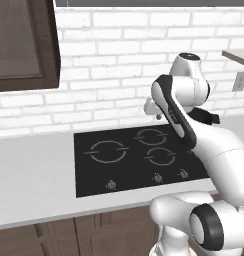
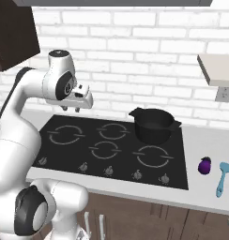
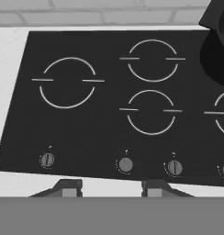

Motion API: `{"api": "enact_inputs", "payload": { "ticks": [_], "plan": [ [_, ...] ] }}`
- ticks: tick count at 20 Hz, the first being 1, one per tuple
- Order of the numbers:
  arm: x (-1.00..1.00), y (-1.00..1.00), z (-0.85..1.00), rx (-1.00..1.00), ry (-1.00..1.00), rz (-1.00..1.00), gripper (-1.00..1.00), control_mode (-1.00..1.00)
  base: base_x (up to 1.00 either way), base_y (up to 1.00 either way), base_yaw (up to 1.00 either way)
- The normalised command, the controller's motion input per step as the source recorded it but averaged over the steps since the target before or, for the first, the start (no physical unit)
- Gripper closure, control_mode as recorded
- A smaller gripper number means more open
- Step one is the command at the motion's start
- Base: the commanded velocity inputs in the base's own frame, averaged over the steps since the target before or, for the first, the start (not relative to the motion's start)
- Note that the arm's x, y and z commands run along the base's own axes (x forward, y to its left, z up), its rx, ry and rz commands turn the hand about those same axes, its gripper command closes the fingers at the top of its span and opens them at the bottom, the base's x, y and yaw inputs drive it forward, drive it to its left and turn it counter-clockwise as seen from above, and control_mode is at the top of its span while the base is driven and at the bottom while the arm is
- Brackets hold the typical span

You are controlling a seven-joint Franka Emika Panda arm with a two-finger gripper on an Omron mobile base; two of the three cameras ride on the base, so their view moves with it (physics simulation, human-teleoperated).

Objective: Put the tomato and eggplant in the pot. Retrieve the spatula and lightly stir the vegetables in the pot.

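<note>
While your hand hangs open and empty over the stove, nothing is done.
Squat black pot looks empty; purple eggplant and light-blue spatula lie on the tabletop.

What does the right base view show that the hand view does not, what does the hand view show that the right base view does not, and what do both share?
Right base view alone: the eggplant and the light-blue spatula lying apart on the counter right of the cooktop, plus the whole pot on the back right burner. Hand view alone: the look down past the two dark fingers at its bottom, set apart with nothing between them, hanging over the cooktop's front edge. Both share: the two fingers, the black cooktop with its burner rings and knobs, the pot (its edge at the hand view's top right), and the brick wall.
</note>
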Motion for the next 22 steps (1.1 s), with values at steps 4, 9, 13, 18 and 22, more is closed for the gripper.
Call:
{"api": "enact_inputs", "payload": {
  "ticks": [4, 9, 13, 18, 22],
  "plan": [
    [-0.40, -0.01, 0.00, 0.00, -0.01, -0.01, -1.00, -1.00, 0.00, 0.00, 0.00],
    [-0.92, -0.01, 0.00, 0.00, 0.00, -0.01, -1.00, -1.00, 0.00, 0.00, 0.00],
    [-0.81, -0.01, -0.23, 0.00, 0.00, -0.05, -1.00, -1.00, 0.00, 0.00, 0.00],
    [-0.52, -0.08, -0.16, 0.00, 0.00, -0.05, -1.00, -1.00, 0.00, 0.00, 0.00],
    [-0.28, -0.02, -0.06, 0.00, 0.00, -0.02, -1.00, -1.00, 0.00, 0.00, 0.00]
  ]
}}
